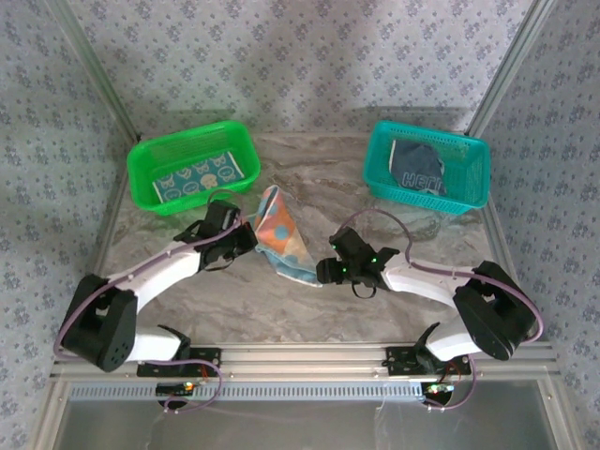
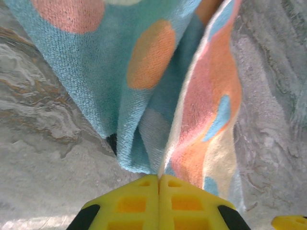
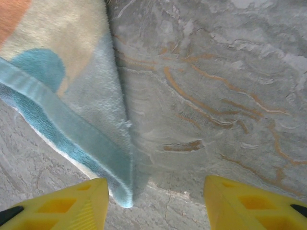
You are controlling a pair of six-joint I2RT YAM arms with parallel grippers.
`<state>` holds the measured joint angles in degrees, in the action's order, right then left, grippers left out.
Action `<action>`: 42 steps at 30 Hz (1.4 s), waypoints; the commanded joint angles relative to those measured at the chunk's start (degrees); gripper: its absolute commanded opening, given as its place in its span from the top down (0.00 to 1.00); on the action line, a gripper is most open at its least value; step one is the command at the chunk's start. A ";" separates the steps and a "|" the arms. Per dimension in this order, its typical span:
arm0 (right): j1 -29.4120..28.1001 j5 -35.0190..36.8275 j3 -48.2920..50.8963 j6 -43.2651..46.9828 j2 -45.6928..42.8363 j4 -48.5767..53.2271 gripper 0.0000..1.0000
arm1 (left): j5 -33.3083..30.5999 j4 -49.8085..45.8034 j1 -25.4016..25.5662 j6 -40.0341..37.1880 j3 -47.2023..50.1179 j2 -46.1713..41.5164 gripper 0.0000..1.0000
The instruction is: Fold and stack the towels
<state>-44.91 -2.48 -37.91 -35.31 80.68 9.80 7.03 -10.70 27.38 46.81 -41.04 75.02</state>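
Item: dotted towel point(image 1: 284, 236), held bunched over mid tabletop point(image 1: 375, 300), pinched by left tool point(image 2: 159, 181); right tool point(image 3: 152, 191) stood spread beside its lower corner. Advised: grip that corner, stretch flat.

We count three small printed towels: one teal square cloth with white cartoon figures point(image 1: 194, 176) at ten o'clock, one light blue square cloth with orange and cream dots point(image 1: 284, 234) at the centre, and one dark slate-blue cloth with pale lettering point(image 1: 417, 169) at two o'clock. We count two plastic mesh baskets, a green rectangular basket point(image 1: 141, 178) at ten o'clock and a teal rectangular basket point(image 1: 473, 173) at two. We count two black-and-white robot arms and one grey marbled table point(image 1: 234, 300).
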 commanded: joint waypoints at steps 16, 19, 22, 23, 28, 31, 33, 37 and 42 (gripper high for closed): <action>-8.86 0.20 1.80 4.11 4.54 -10.27 0.47 | -2.94 -8.22 0.10 0.04 -4.55 -6.79 1.00; -9.57 0.90 1.95 3.96 4.72 -10.68 0.47 | -2.81 -8.05 0.07 0.08 -4.49 -6.39 1.00; -10.51 3.27 3.07 3.74 2.79 -11.40 0.49 | -2.70 -8.09 0.10 0.05 -4.33 -6.30 1.00; -11.00 4.14 3.95 3.84 1.47 -12.46 0.49 | -2.62 -8.11 0.10 -0.03 -4.40 -6.22 1.00; -12.00 3.95 5.30 5.64 -0.46 -14.12 0.50 | -2.56 -7.88 0.05 -0.02 -4.49 -5.87 1.00; -12.40 3.17 5.39 6.21 0.80 -15.06 0.52 | -2.41 -7.93 0.13 -0.06 -4.53 -5.60 1.00; -12.49 2.75 5.31 6.41 2.15 -15.60 0.52 | -2.32 -7.80 0.07 0.01 -4.61 -5.59 1.00; -12.44 2.09 4.87 6.57 4.82 -16.39 0.54 | -2.36 -8.12 0.12 0.00 -4.71 -5.68 1.00; -12.99 1.98 3.80 7.16 7.27 -16.59 0.62 | -2.54 -8.59 0.13 -0.11 -5.24 -5.77 1.00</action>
<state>-57.08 -0.19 -33.26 -29.23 86.06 -6.37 4.69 -18.31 27.38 46.81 -43.62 69.12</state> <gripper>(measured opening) 0.389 0.048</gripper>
